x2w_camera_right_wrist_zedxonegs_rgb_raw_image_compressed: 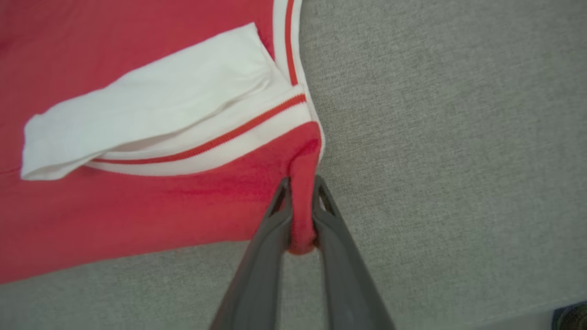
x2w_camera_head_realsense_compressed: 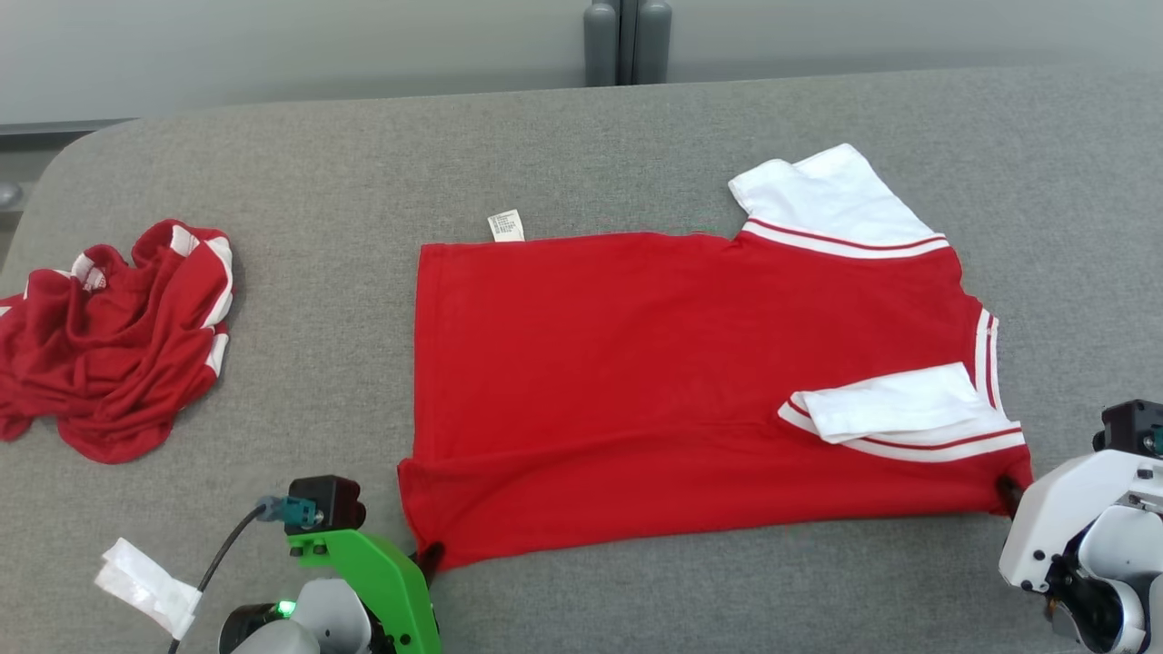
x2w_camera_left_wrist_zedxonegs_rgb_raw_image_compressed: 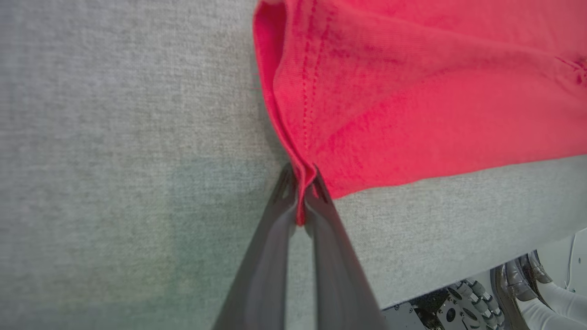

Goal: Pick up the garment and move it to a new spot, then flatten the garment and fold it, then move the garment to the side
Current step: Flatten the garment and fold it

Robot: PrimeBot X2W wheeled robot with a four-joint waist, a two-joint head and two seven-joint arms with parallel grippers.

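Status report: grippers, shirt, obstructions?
Left gripper shut on red shirt, hem corner. Right gripper shut on shoulder corner. Lies flat on table. Crumpled garment off left, apart.

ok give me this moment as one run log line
shirt: flat on table, one sleeve folded in | left tool: shut on hem corner | right tool: shut on shoulder corner | red heap: crumpled, far left
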